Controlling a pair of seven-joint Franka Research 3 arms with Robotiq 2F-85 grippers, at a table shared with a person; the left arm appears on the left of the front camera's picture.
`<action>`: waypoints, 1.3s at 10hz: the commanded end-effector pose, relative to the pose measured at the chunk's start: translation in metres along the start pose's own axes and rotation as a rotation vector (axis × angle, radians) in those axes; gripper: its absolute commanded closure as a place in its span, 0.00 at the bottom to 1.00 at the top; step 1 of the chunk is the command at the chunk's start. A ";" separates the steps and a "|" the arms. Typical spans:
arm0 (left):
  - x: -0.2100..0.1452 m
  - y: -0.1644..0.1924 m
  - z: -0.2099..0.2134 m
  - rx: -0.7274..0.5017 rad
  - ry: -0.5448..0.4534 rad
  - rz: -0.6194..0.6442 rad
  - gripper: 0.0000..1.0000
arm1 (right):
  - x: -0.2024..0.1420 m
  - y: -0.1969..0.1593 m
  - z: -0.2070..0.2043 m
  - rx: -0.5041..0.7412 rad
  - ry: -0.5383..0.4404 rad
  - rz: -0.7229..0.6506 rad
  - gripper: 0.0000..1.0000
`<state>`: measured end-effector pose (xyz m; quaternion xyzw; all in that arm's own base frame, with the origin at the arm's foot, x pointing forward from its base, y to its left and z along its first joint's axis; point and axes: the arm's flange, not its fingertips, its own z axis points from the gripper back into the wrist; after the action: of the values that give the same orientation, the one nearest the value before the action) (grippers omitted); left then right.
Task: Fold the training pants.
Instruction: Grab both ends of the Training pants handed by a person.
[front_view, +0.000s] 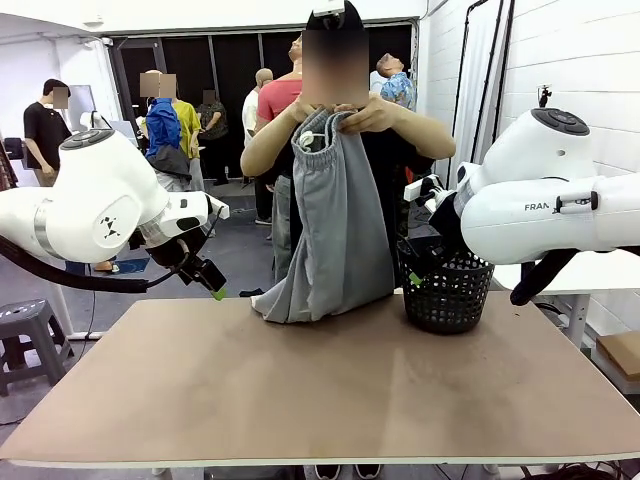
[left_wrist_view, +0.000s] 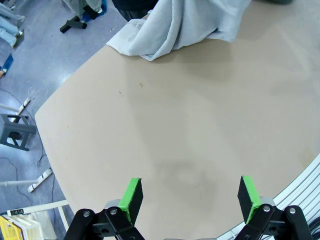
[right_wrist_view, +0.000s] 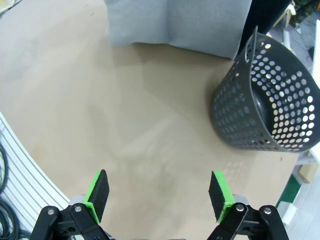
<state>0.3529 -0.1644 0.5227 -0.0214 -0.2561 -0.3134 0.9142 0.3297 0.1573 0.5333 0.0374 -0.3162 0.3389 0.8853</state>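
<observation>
**Pants held up by person; both grippers empty**

Training pants (front_view: 335, 235): light grey, held upright by the person at the far edge of the table (front_view: 300, 390). The person's hands (front_view: 372, 115) grip the gathered waistband at chest height. The fabric hangs straight down and the lower end bunches on the tabletop just beside the black mesh basket (front_view: 447, 295), on its picture-left side in front view. The pants' edge is v. near the basket wall; can't tell if they touch.

Basket stands upright on the table near the far edge.

Left gripper (left_wrist_view: 192, 192): jaws spread wide, nothing btwn the green pads. It hangs over bare tabletop, well apart from the basket, w/ the pants btwn the two. In its wrist view the bunched pant ends lie at the top, apart from the fingers.

Right gripper (right_wrist_view: 159, 192): released, pads wide apart, holding nothing. It is over bare tabletop near the basket; in its wrist view the basket sits ahead and to picture right, the pants to its picture left.
</observation>
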 end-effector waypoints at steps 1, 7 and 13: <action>0.002 0.001 0.000 -0.001 0.001 0.002 0.00 | 0.000 0.000 0.000 0.003 -0.001 0.000 0.00; 0.002 0.001 0.000 -0.001 0.001 0.002 0.00 | 0.000 0.000 0.000 0.003 -0.001 0.000 0.00; 0.002 0.001 0.000 -0.001 0.001 0.002 0.00 | 0.000 0.000 0.000 0.003 -0.001 0.000 0.00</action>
<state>0.3529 -0.1644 0.5227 -0.0214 -0.2561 -0.3134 0.9142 0.3297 0.1573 0.5333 0.0374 -0.3162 0.3389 0.8853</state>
